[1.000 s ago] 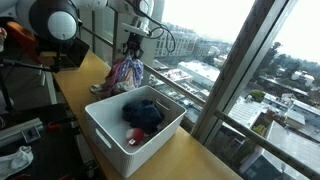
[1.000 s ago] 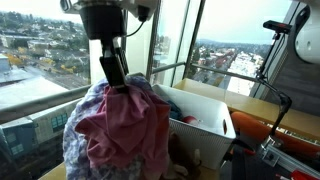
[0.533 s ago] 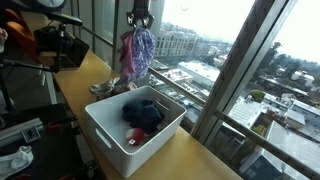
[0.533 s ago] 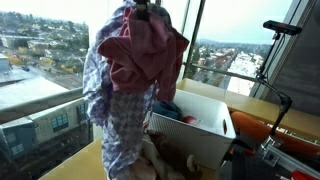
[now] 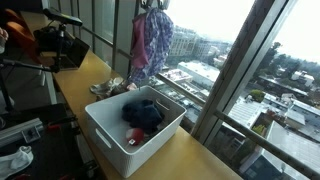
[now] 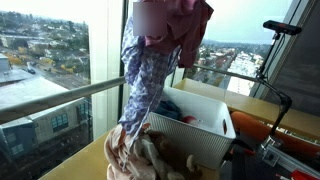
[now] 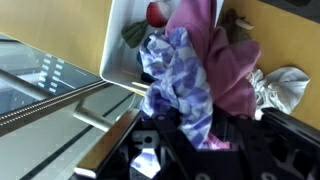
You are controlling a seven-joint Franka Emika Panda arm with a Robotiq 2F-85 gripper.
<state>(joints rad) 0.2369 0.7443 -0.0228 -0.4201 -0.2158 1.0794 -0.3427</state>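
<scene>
Roughly midway: clothes bundle (image 5: 150, 45) clamped in closed pincer (image 5: 152, 6), hanging straight below it.
Not yet in white bin (image 5: 105, 135), down and off to one side of pincer; dark blue and red items already inside. Beige leftover heap (image 6: 140, 158) on wooden counter (image 5: 85, 70) under pincer, bundle's tail near or touching it, hard to tell. Tall windows alongside, city rooftops beyond.
</scene>
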